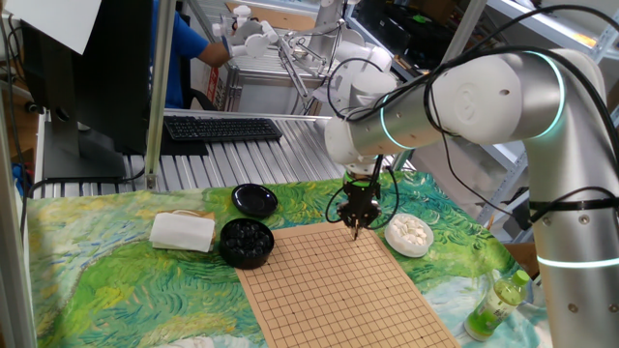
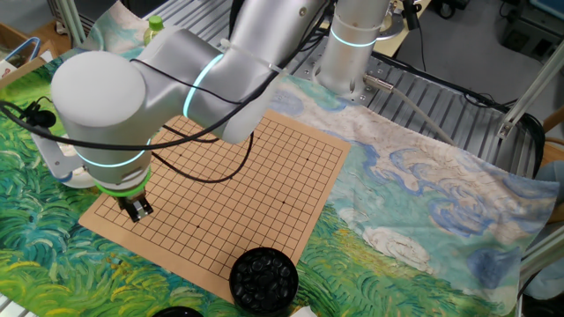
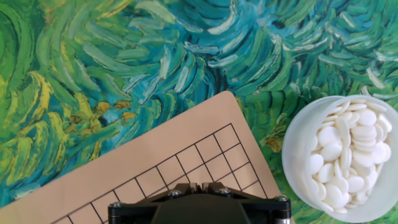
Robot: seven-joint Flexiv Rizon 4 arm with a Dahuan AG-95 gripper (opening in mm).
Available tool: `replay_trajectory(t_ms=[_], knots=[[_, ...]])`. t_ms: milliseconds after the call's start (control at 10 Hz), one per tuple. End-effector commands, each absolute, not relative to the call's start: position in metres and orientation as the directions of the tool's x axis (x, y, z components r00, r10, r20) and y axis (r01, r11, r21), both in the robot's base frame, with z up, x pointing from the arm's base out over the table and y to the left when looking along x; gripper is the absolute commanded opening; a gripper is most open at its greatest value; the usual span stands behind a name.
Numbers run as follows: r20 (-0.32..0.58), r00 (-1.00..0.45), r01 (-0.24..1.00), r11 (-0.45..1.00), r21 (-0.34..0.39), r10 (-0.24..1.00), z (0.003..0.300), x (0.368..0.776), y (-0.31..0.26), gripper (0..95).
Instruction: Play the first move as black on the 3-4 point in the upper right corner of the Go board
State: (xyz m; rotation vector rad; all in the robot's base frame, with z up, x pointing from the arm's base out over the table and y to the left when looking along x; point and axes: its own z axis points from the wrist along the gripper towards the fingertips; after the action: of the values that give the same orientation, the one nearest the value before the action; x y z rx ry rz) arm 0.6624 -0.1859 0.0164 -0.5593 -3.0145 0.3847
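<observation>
Desk under a swirl-print cloth; Go board (image 1: 338, 285) nearest. Hand (image 1: 355, 230) low over its far corner — cannot tell if closed or holding black. Beyond-left, bowl of black stones (image 1: 246, 240): tiny, glossy, slippery — pinch edgewise.

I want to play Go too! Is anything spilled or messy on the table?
Nothing stands out. The white stones sit inside their bowl, the black stones fill theirs, and the Go board lies flat with no stone showing on it. The gripper hangs over its corner.
</observation>
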Motion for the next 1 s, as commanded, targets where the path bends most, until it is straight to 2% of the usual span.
replay_trajectory(t_ms=[100,1000], knots=[[0.0,-0.934,0.345,0.901,-0.264,0.358,0.0164,0.6628,-0.1861,0.0],[-0.012,-0.94,0.329,0.898,-0.293,0.341,0.0148,0.6649,-0.188,0.0]])
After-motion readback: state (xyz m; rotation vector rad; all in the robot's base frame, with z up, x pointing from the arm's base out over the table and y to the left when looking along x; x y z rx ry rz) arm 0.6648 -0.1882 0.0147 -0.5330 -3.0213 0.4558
